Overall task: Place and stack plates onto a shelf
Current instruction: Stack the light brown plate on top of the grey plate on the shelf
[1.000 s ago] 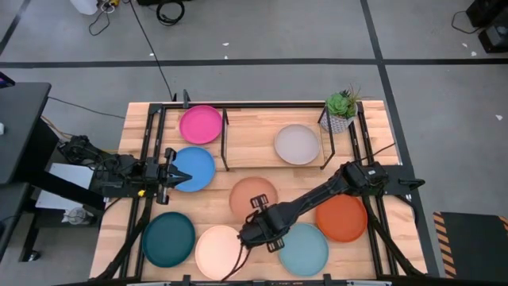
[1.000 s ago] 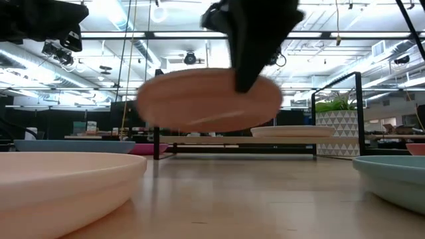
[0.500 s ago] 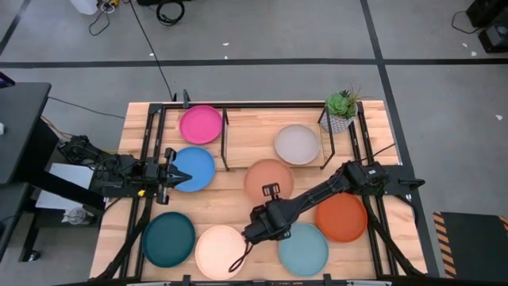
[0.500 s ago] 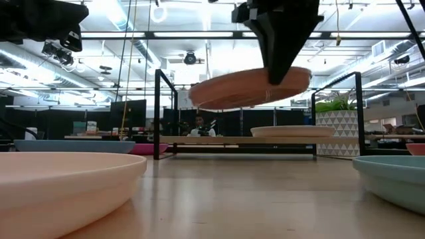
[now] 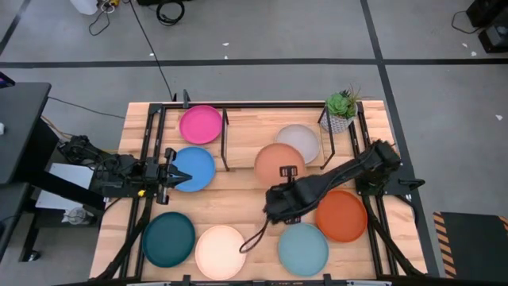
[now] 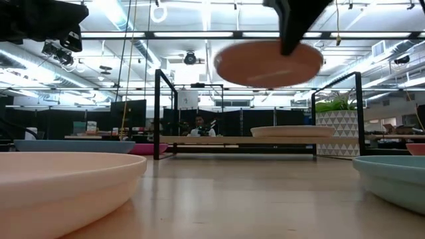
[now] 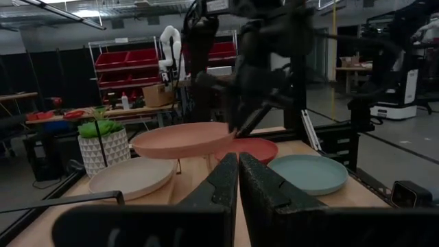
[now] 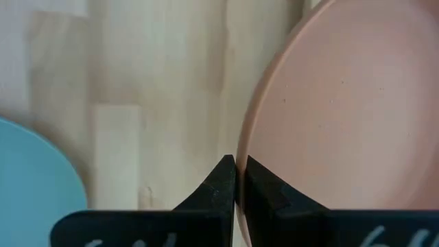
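Right claw clamped on peach plate rim, plate level, airborne, overlapping grey plate on shelf. Left claw together.

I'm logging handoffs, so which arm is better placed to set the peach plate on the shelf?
Right. The right gripper is shut on the peach plate, held in the air beside the grey plate on the shelf. The left gripper waits by the blue plate.

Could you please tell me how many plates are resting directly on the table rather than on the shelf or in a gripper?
6: pink plate at the back left; blue plate by the left gripper; dark teal plate, cream plate and light blue plate along the near edge; orange plate at right.
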